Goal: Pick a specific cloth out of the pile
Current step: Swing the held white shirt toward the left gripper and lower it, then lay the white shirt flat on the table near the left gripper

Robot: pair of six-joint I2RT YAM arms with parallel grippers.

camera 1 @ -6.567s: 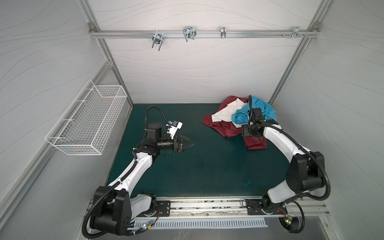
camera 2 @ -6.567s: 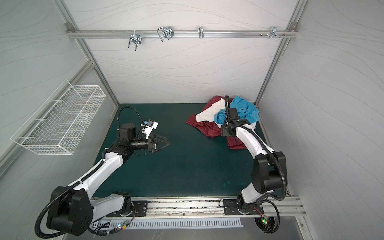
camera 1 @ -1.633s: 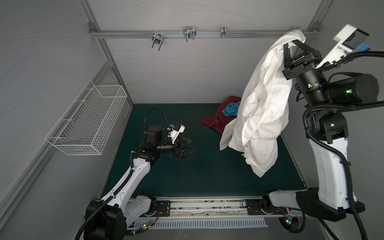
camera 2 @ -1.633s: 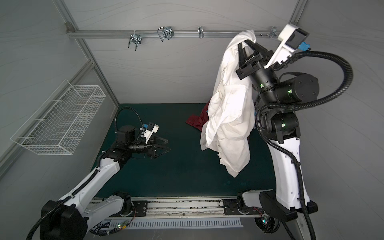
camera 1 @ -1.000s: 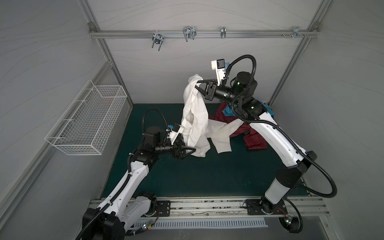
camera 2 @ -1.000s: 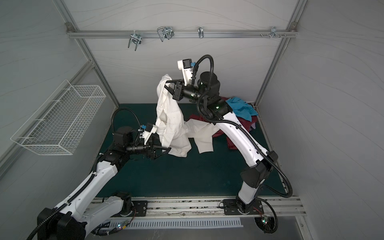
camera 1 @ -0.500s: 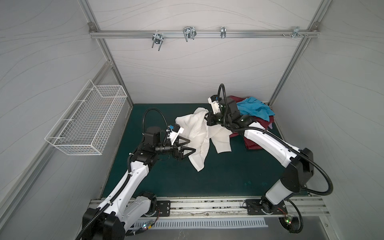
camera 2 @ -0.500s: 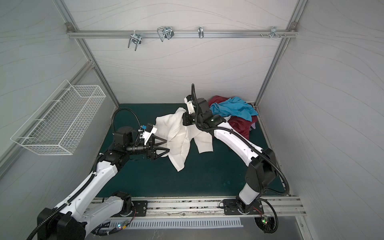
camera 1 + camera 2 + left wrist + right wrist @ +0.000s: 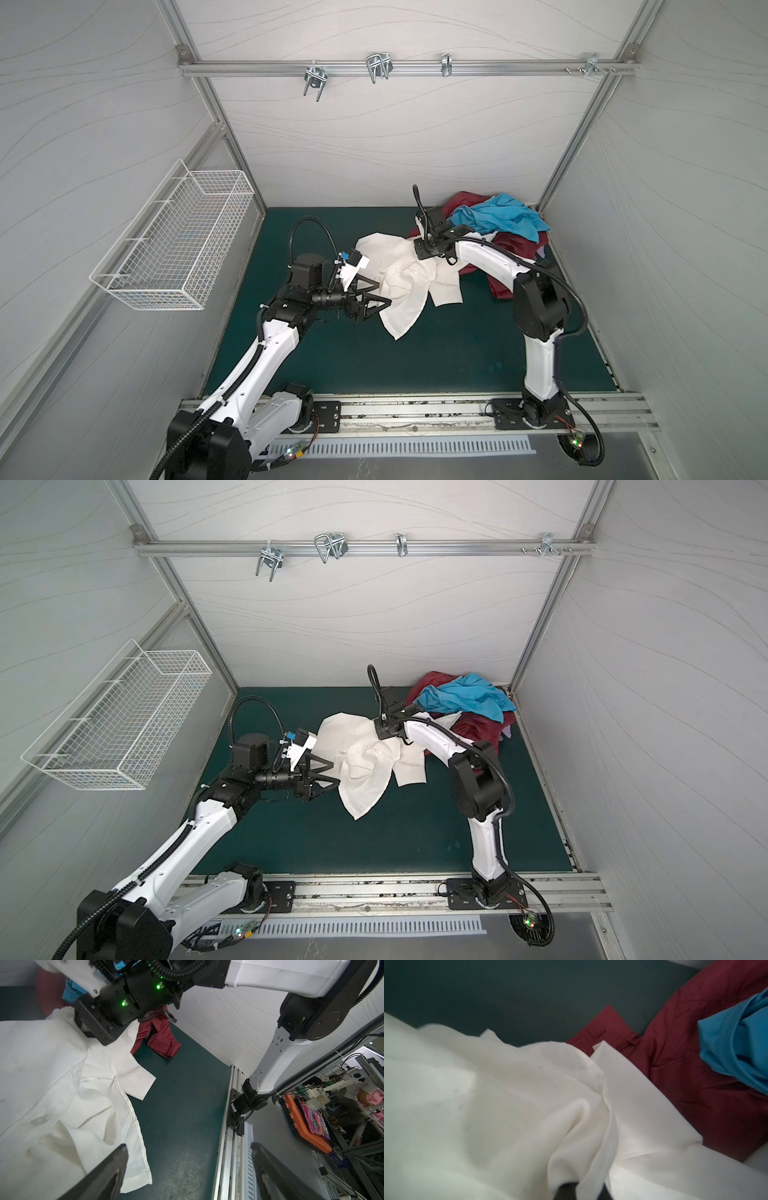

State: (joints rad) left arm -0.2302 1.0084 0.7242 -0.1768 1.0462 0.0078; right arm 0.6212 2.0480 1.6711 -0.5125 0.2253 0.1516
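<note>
The cloth (image 9: pixel 399 282) (image 9: pixel 361 762), an off-white shirt, lies crumpled on the green mat left of the pile (image 9: pixel 498 232). The pile is a maroon shirt (image 9: pixel 478 729) with a bright blue garment (image 9: pixel 461 696) on top, in the back right corner. My right gripper (image 9: pixel 422 255) (image 9: pixel 384 733) points down onto the cloth's far edge. In the right wrist view its dark fingertips (image 9: pixel 566 1190) pinch a fold of the cloth (image 9: pixel 488 1105). My left gripper (image 9: pixel 382 291) (image 9: pixel 334 775) (image 9: pixel 189 1147) is open at the cloth's left edge, holding nothing.
A white wire basket (image 9: pixel 174 245) hangs on the left wall. A metal rail with hooks (image 9: pixel 378 70) crosses the back wall high up. The arms' base rail (image 9: pixel 415 415) runs along the mat's (image 9: pixel 457 353) front edge. Walls close in on three sides.
My right arm swung the hanging cloth from high on the right down to the mat's middle and laid it there. In the last half second the cloth has barely shifted.
</note>
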